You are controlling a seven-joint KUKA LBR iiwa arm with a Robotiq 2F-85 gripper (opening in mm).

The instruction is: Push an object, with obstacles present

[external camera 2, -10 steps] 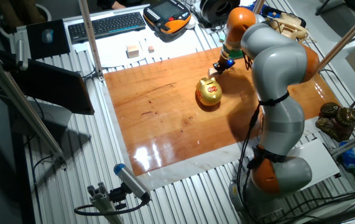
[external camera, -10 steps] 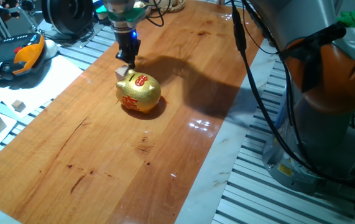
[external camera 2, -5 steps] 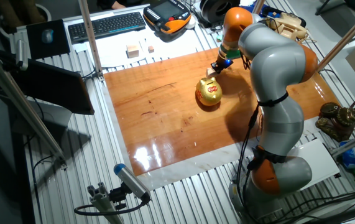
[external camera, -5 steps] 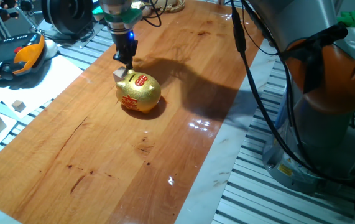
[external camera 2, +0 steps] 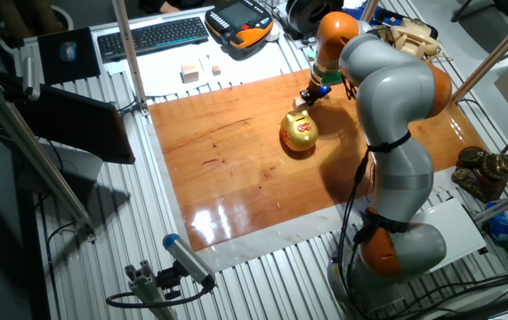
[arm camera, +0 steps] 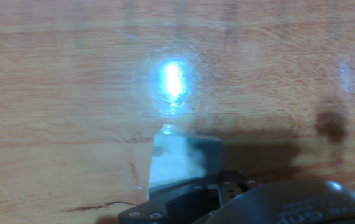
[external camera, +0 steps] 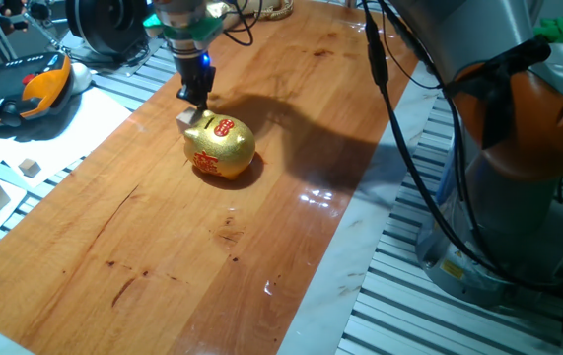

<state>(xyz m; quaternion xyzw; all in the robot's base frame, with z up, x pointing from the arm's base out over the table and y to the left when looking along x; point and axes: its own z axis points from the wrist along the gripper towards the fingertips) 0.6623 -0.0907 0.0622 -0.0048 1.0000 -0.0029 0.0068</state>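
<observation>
Below gripper (external camera: 198, 99): cube (external camera: 191, 118), touching | beside piggy bank (external camera: 221, 147) | gripper width unclear

glossy wooden table (external camera: 261, 247); shiny golden piggy bank (external camera: 220, 148); matt wooden cube (external camera: 190, 119)

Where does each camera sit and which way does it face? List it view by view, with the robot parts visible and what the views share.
One fixed view: raised above the wooden table's end, looking down along it; shows the gripper by the wooden cube and golden piggy bank, plus the arm's base.
The other fixed view: high, adjacent side, looking down at the whole arm, the keyboard beyond.
Hand view: on the hand, facing down at the tabletop; dark gripper body along the bottom edge.
Shared: both fixed views hold cube, piggy bank and gripper.
</observation>
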